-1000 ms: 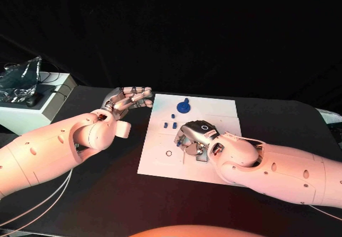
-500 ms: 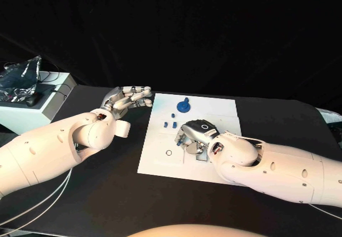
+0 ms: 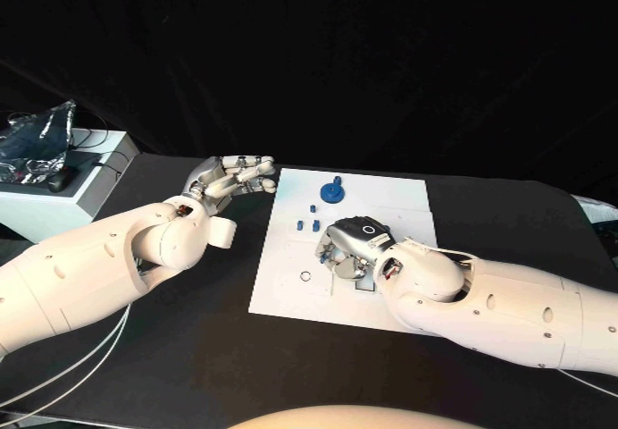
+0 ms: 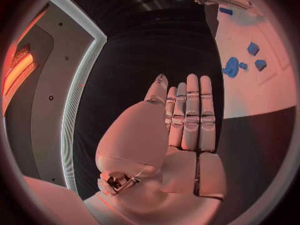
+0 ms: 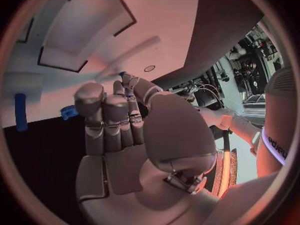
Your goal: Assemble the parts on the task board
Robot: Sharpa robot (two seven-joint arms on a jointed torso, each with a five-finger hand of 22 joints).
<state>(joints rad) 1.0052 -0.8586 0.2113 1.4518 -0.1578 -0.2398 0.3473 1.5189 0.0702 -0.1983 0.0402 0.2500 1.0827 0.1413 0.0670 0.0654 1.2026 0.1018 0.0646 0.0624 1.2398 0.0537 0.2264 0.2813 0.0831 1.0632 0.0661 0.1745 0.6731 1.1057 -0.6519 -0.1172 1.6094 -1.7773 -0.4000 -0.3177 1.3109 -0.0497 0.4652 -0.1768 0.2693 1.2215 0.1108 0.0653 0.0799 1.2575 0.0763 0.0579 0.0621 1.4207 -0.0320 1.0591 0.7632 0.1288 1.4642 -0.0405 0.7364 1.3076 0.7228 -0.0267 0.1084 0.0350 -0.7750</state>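
The white task board (image 3: 290,290) lies mid-table. On its far part stand a round blue part (image 3: 331,191) and three small blue parts (image 3: 309,222). My right hand (image 3: 350,248) hangs over the board's middle with its fingers curled down. In the right wrist view, thumb and finger tips of the right hand (image 5: 125,135) meet on a small blue part (image 5: 121,74), and a blue peg (image 5: 20,111) lies farther off on the board. My left hand (image 3: 233,179) hovers over the black table beside the board's far left corner. That left hand (image 4: 184,120) has straight fingers and holds nothing.
A white box (image 3: 58,201) carrying a clear plastic bag (image 3: 37,138) stands at the table's left edge, with cables beside it. A small ring-shaped socket (image 3: 304,276) is in the board left of my right hand. Recessed outlines (image 5: 84,30) mark the board.
My right hand has shifted very slightly over the board's middle. The left hand has stayed where it was.
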